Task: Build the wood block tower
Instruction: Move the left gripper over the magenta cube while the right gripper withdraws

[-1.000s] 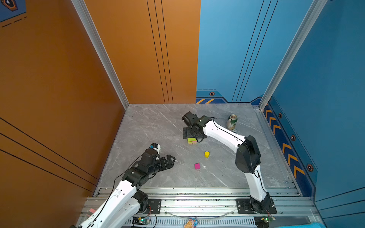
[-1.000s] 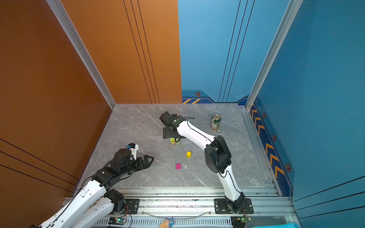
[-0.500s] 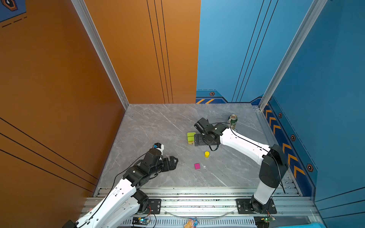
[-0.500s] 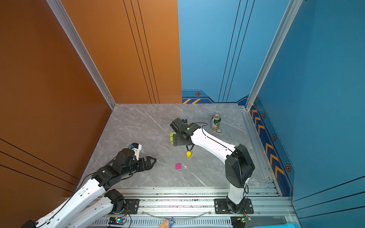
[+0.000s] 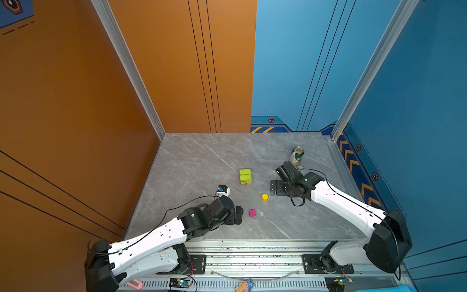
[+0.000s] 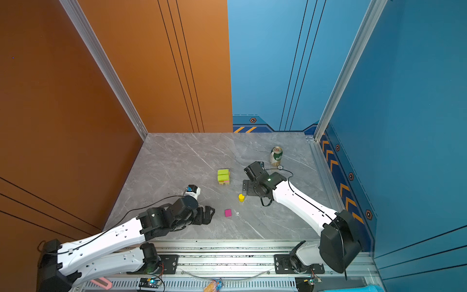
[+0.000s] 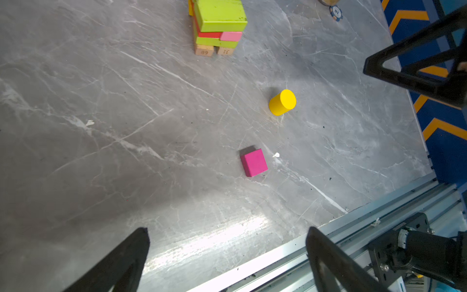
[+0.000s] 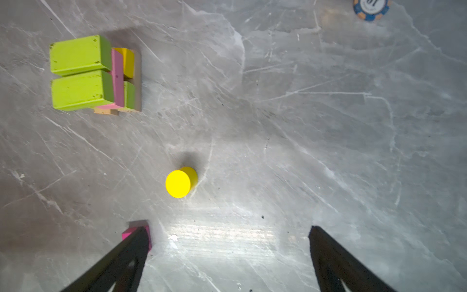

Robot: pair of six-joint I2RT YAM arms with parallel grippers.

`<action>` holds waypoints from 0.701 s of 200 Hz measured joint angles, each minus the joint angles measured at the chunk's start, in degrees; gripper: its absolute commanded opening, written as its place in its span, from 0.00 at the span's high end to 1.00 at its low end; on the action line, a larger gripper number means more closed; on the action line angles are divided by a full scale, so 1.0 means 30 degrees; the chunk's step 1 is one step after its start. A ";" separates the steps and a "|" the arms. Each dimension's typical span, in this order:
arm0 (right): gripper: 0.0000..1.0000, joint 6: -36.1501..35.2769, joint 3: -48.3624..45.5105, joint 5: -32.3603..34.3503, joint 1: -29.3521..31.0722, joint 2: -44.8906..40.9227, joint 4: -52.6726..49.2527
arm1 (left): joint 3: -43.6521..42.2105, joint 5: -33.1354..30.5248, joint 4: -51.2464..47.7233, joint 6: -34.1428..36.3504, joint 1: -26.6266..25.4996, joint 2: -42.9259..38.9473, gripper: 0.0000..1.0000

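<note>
The tower [image 5: 245,177] [image 6: 223,177] stands mid-table: two tan bars at the bottom, lime-green, red and pink blocks above, lime-green slabs on top [image 7: 217,25] [image 8: 83,73]. A yellow cylinder [image 5: 264,197] [image 6: 241,197] [image 7: 282,102] [image 8: 180,182] stands alone nearer the front. A magenta cube [image 5: 252,212] [image 6: 228,212] [image 7: 254,162] lies in front of it, partly behind a finger in the right wrist view [image 8: 126,232]. My left gripper [image 5: 238,215] [image 6: 211,213] [image 7: 226,230] is open and empty, just left of the cube. My right gripper [image 5: 273,188] [image 6: 244,188] [image 8: 228,227] is open and empty, right of the cylinder.
A green-white drink can [image 5: 297,155] [image 6: 276,155] stands at the back right, with a blue poker chip [image 7: 336,11] [image 8: 370,8] beside it. The metal rail [image 5: 252,252] runs along the front edge. A pink utility knife [image 5: 134,284] lies below the rail.
My right gripper has drawn back from the tower to the right and nearer the front, leaving the tower standing. My left gripper has moved right toward the magenta cube.
</note>
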 measured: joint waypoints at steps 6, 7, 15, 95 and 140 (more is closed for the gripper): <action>0.00 -0.0007 -0.0350 -0.0131 -0.0124 -0.0335 0.0058 | 0.0277 -0.0240 0.0007 -0.0051 -0.0313 0.0466 0.02; 0.00 -0.0007 -0.0393 -0.0138 -0.0146 -0.0379 0.0073 | 0.0350 -0.0299 0.0007 -0.0058 -0.0393 0.0583 0.02; 0.00 -0.0007 -0.0867 -0.0262 -0.0328 -0.0882 0.0219 | 0.0707 -0.0561 0.0044 -0.0131 -0.0699 0.1224 0.02; 0.00 -0.0240 -0.4605 -0.1231 -0.2018 -0.5472 0.0867 | 0.2382 -0.1668 0.0153 -0.1355 -0.2047 0.6608 0.04; 0.00 -0.0656 -0.5457 -0.1661 -0.2929 -0.7351 0.0838 | 0.3767 -0.1727 0.0160 -0.1596 -0.2040 0.9493 0.10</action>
